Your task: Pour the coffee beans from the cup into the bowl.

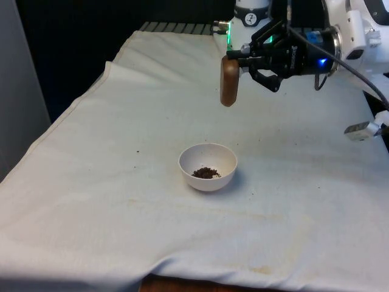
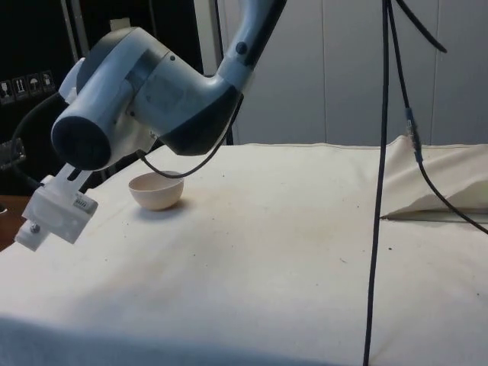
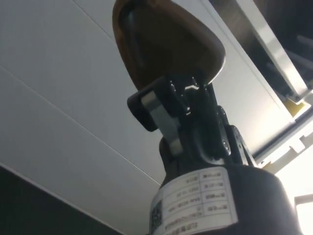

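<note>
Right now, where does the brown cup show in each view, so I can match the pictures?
Front view: the cup hangs tipped in the tool, above the white bowl and towards the robot.
Side view: I can't find it; the arm blocks that area.
Wrist view: the cup is clamped between the fingers.
Shared landmark: the bowl.

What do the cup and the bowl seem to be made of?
The cup, held in the hand, looks like wood, or wood-coloured plastic: warm brown with a soft sheen. The bowl looks like ceramic or plastic: plain white, smooth, faintly glossy. The pictures cannot settle either. The beans in the bowl are dark brown.
</note>
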Available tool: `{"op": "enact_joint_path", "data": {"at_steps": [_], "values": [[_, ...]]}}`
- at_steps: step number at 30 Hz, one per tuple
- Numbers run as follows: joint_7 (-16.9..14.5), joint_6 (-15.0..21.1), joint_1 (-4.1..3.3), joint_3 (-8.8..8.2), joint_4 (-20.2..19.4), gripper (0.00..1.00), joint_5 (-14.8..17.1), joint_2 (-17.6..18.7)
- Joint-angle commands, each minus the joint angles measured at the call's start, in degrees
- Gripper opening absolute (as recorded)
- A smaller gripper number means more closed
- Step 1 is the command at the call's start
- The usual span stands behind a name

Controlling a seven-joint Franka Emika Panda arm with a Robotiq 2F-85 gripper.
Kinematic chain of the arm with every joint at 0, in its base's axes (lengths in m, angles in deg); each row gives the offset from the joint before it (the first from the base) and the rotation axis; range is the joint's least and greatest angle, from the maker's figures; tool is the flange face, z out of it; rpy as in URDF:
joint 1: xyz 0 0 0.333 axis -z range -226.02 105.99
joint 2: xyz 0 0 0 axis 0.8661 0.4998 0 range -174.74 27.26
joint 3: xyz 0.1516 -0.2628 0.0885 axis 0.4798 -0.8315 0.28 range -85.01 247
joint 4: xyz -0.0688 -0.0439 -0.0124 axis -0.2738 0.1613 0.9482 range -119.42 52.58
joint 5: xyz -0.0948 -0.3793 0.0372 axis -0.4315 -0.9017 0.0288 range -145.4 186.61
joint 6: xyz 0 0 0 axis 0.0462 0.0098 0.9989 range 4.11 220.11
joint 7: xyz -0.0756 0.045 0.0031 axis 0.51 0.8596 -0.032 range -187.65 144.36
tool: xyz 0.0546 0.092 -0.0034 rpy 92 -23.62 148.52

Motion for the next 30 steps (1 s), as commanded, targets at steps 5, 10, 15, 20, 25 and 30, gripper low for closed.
{"op": "enact_joint_path", "data": {"at_steps": [5, 10, 15, 20, 25, 30], "values": [[2.1, 1.0, 0.86, 0.52, -2.0, 0.00, 1.1, -1.7], [3.6, 1.4, 1.15, 0.69, -3.2, 0.00, 2.6, -2.6], [5.3, 2.2, 1.32, 1.03, -5.0, 0.00, 4.7, -3.8], [6.4, 2.6, 1.43, 1.20, -6.4, 0.00, 6.2, -4.7], [7.4, 2.5, 1.03, 0.80, -7.0, 0.00, 7.3, -5.0], [8.7, 3.8, 1.60, 1.38, -7.7, 0.00, 9.5, -5.6]]}}
